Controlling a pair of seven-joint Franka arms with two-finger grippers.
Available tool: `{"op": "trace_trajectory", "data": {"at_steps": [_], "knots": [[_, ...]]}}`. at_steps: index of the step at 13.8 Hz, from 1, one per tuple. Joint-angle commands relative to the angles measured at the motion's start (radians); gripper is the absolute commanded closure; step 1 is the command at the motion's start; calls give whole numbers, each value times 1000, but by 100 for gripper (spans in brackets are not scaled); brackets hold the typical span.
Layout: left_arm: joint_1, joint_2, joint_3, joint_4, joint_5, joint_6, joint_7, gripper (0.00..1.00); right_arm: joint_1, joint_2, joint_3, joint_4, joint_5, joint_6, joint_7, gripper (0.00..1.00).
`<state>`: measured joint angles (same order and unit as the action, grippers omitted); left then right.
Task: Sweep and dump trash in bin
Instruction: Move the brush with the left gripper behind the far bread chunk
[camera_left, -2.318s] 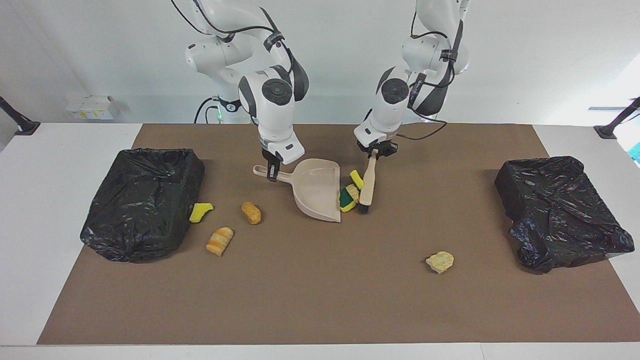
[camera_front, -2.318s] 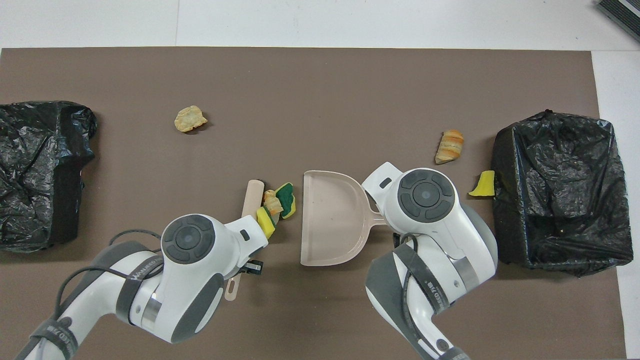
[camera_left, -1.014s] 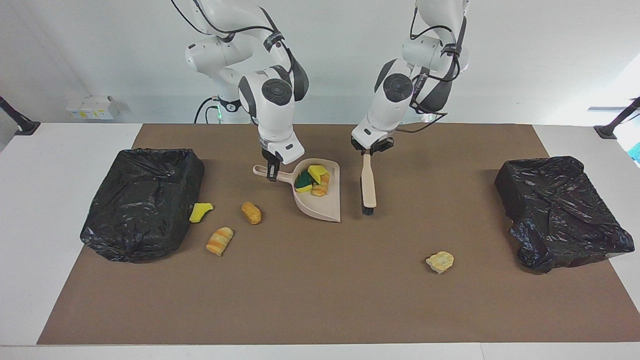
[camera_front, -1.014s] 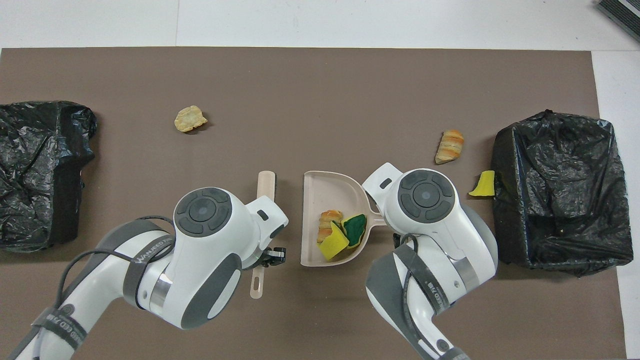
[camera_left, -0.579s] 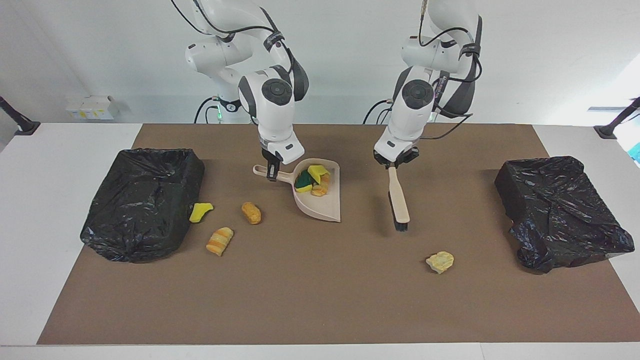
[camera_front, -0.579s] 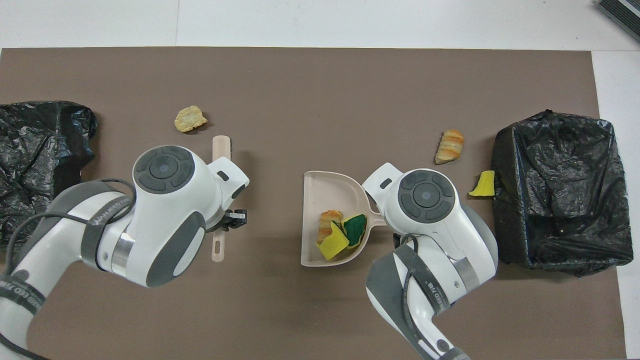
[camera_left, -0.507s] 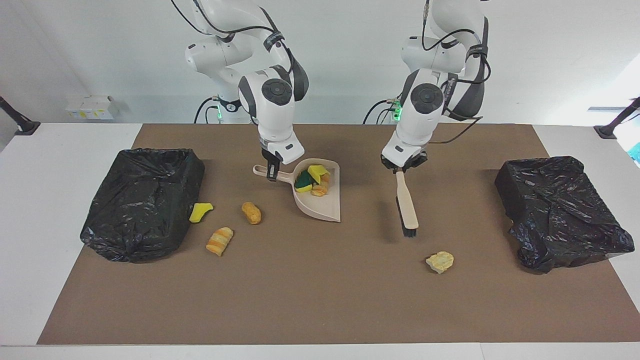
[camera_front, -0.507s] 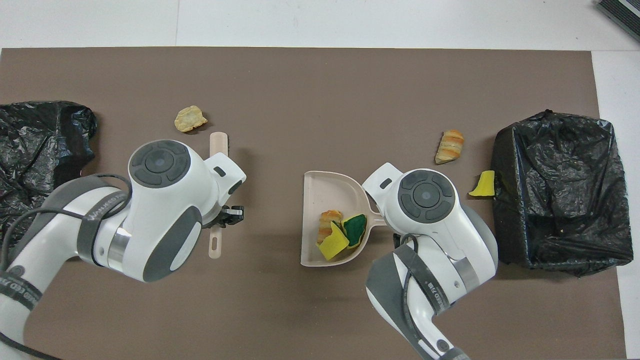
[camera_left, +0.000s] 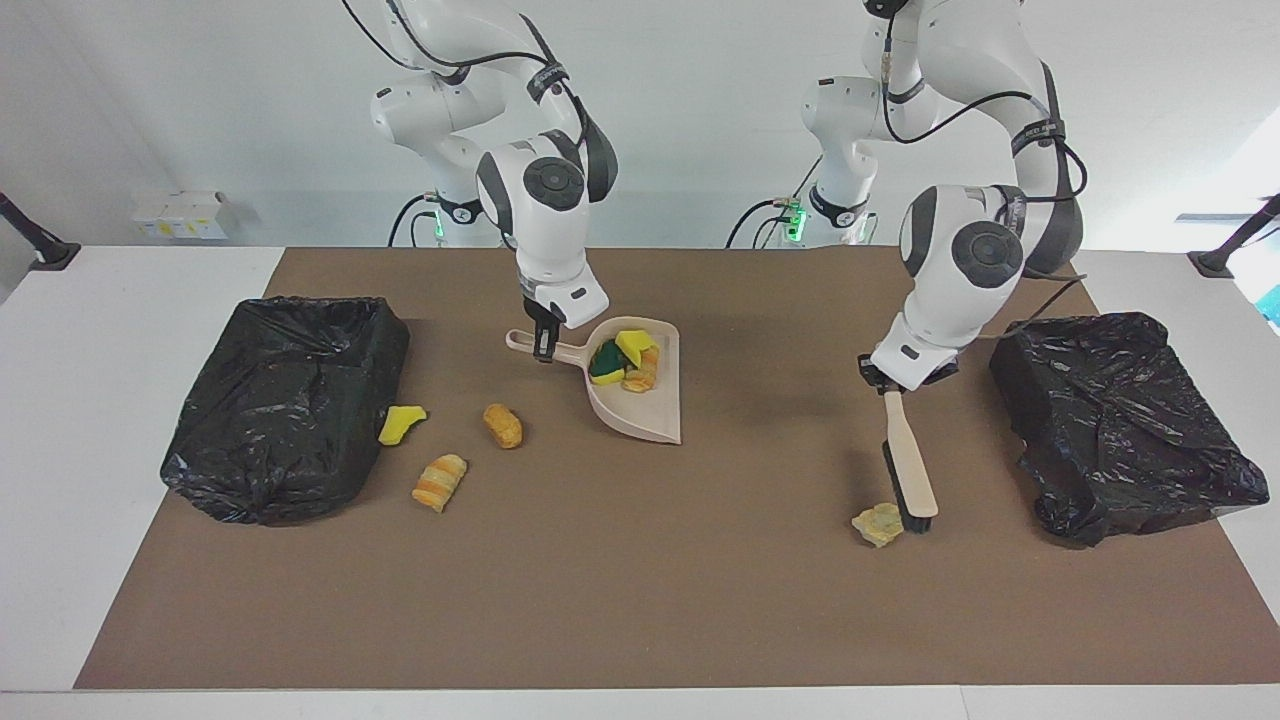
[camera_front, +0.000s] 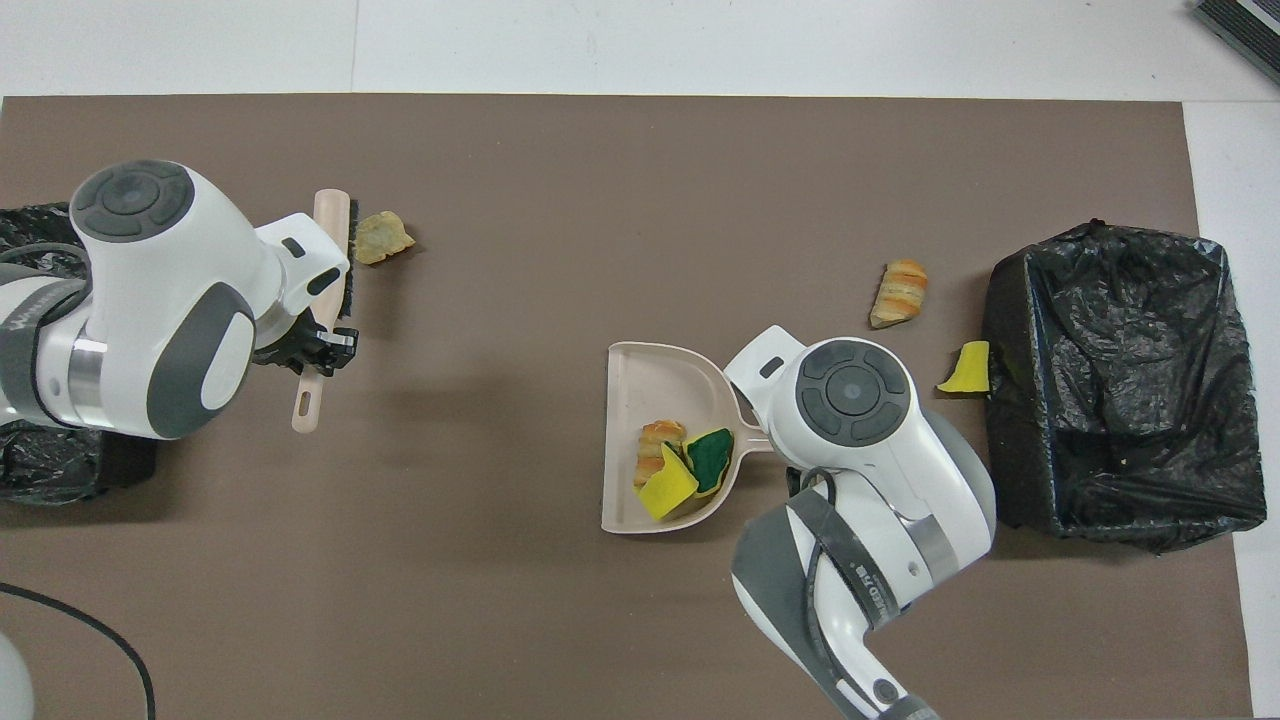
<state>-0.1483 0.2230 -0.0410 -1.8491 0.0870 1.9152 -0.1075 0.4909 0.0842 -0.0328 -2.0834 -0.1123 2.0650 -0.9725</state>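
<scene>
Trash (camera_left: 626, 362) lies in the dustpan (camera_left: 645, 405) gripped by right jaws; left jaws clamp the brush (camera_left: 909, 465).

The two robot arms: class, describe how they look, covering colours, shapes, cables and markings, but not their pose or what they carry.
Both arms are glossy white with rounded segments and dark grey joint sections. Each joint has a round dark grey cap with a ringed pattern. Black cables run along the outside, strapped on with black bands. Grey lettering marks a dark band on the forearm. The left claw and right claw are small and black.

The left end effector (camera_left: 890, 385) has carried the brush (camera_left: 910, 470) from the dustpan (camera_left: 640, 395) to the pale lump (camera_left: 878, 524).
</scene>
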Motion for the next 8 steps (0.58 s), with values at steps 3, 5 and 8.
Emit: {"op": "trace_trajectory", "data": {"at_steps": [3,5,8], "knots": [[52,79,-13,37,102,99,175,100,-8,-30,4,-35,-17,21,-14,100],[55,88,-13,37,106,131,189,100,-8,-30,4,-33,-17,21,-14,100],[73,113,-13,37,152,188,209,100,-8,-30,4,-33,-17,21,-12,100]]}}
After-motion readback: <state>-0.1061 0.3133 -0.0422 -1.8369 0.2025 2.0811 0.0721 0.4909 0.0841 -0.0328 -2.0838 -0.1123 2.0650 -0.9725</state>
